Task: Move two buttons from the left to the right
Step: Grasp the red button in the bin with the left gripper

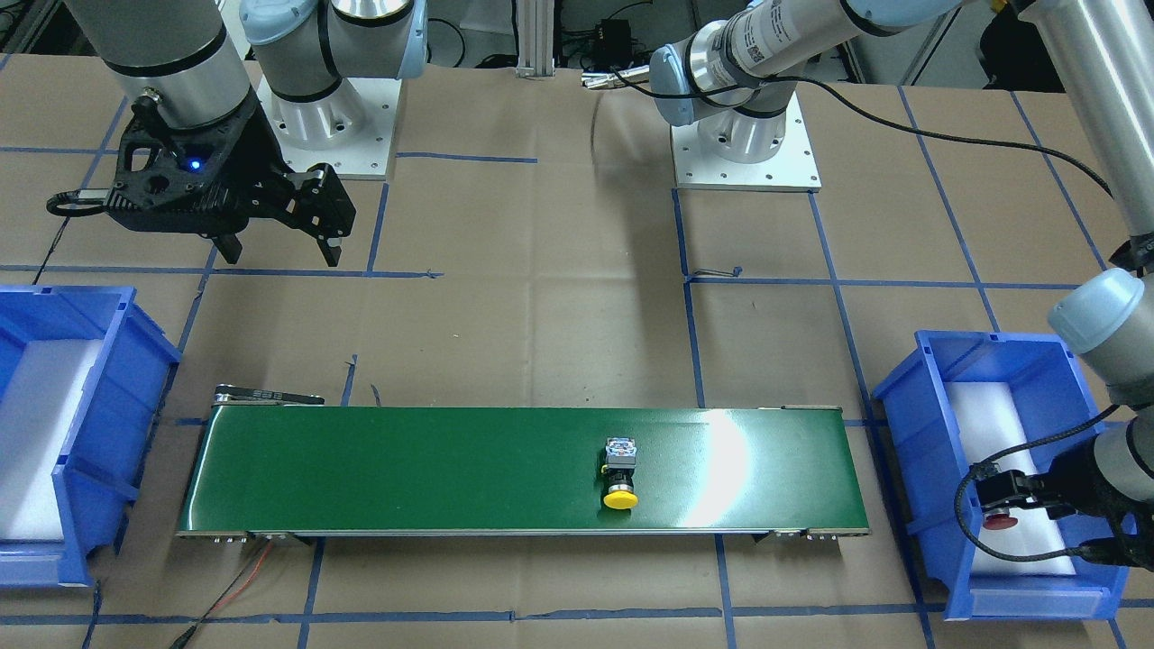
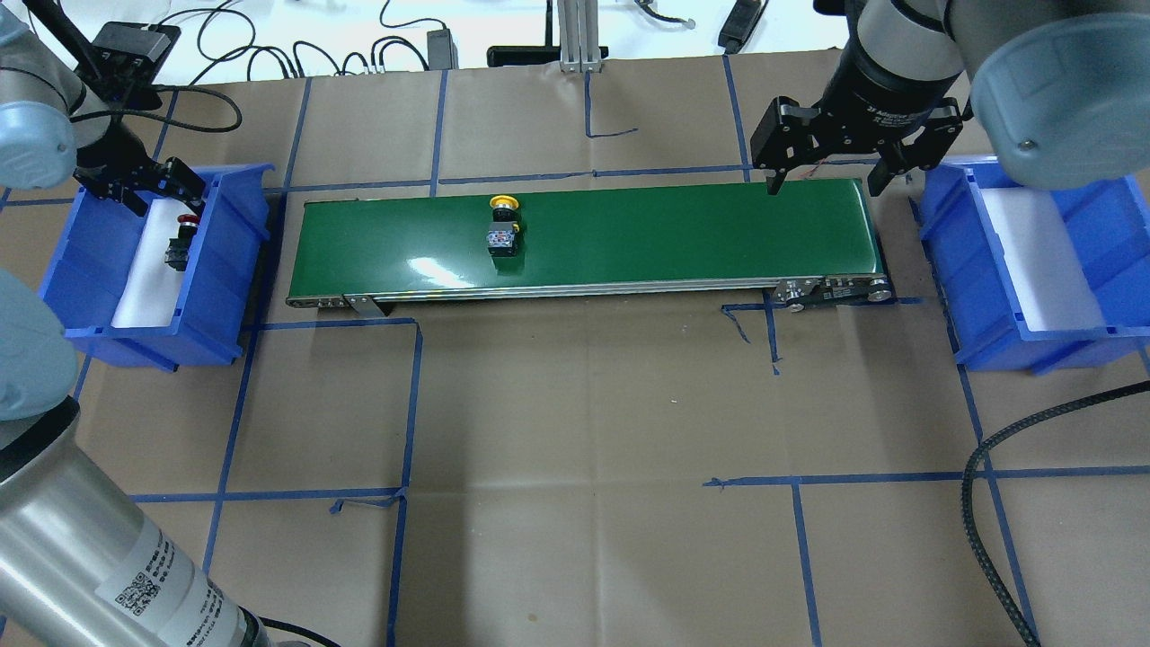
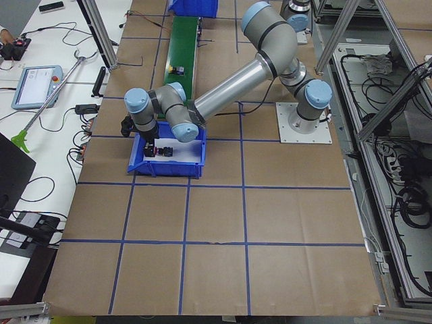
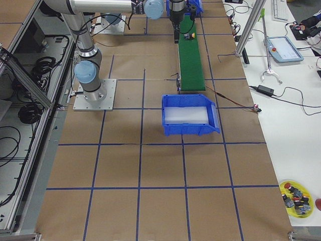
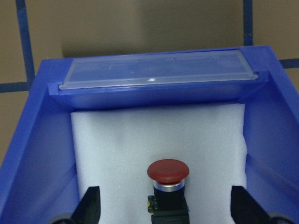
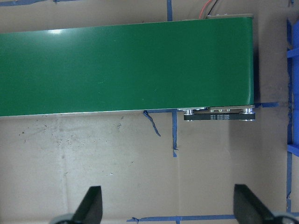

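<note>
The yellow-capped button (image 2: 503, 225) (image 1: 620, 474) lies on its side on the green conveyor belt (image 2: 674, 234) (image 1: 406, 469), left of the belt's middle in the overhead view. The red-capped button (image 5: 167, 179) (image 2: 182, 241) lies on the white foam inside the left blue bin (image 2: 225, 270) (image 1: 911, 433). My left gripper (image 5: 168, 207) (image 2: 163, 199) hangs open over it, one finger on each side and neither touching. My right gripper (image 2: 822, 178) (image 1: 275, 251) (image 6: 169, 207) is open and holds nothing, above the belt's right end.
The right blue bin (image 2: 943, 225) (image 1: 108, 388), lined with white foam, stands beyond the belt's right end. A black cable (image 2: 984, 503) crosses the table's near right corner. A yellow dish (image 4: 298, 193) with several spare buttons sits on the side bench.
</note>
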Robot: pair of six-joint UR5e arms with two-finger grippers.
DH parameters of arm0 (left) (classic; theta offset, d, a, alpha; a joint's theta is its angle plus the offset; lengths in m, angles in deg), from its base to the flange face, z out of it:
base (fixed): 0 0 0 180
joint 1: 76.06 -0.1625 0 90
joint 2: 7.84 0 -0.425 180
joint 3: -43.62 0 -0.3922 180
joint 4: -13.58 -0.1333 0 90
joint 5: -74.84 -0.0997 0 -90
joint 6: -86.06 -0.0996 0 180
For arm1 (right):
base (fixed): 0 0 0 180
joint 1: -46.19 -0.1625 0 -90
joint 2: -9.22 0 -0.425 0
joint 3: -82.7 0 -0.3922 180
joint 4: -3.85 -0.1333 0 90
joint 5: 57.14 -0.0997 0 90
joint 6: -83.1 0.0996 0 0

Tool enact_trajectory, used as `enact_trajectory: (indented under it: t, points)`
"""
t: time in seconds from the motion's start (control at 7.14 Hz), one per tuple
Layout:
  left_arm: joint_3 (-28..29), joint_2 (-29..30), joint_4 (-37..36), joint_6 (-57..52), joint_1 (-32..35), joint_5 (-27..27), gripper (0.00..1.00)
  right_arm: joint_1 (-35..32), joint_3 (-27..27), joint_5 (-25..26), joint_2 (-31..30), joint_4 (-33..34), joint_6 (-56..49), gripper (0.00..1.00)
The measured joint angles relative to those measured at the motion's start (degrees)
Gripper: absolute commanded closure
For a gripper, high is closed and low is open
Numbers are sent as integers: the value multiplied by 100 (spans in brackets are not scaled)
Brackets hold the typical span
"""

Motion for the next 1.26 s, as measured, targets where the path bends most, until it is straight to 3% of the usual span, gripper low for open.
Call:
enact_trajectory:
  t: [0.14,0.28,0.42,0.56,0.7,0.98,1.26]
  points:
    - [-203,-23,-197,-2,-17,-13,11,0,-3,0,0,0,0,0]
    - [-310,-37,-291,-1,-30,-21,30,0,-6,0,0,0,0,0]
    - [-355,-46,-325,6,-34,-27,56,0,-6,0,0,0,0,0]
    - [-369,-52,-336,35,-35,-39,75,0,-7,0,0,0,0,0]
    - [-361,-61,-335,87,-33,-59,87,0,-7,0,0,0,0,0]
    - [-265,-143,-236,149,-31,-88,91,0,-7,0,0,0,0,0]
    - [-164,-617,378,148,-69,-153,91,0,-7,0,0,0,0,0]
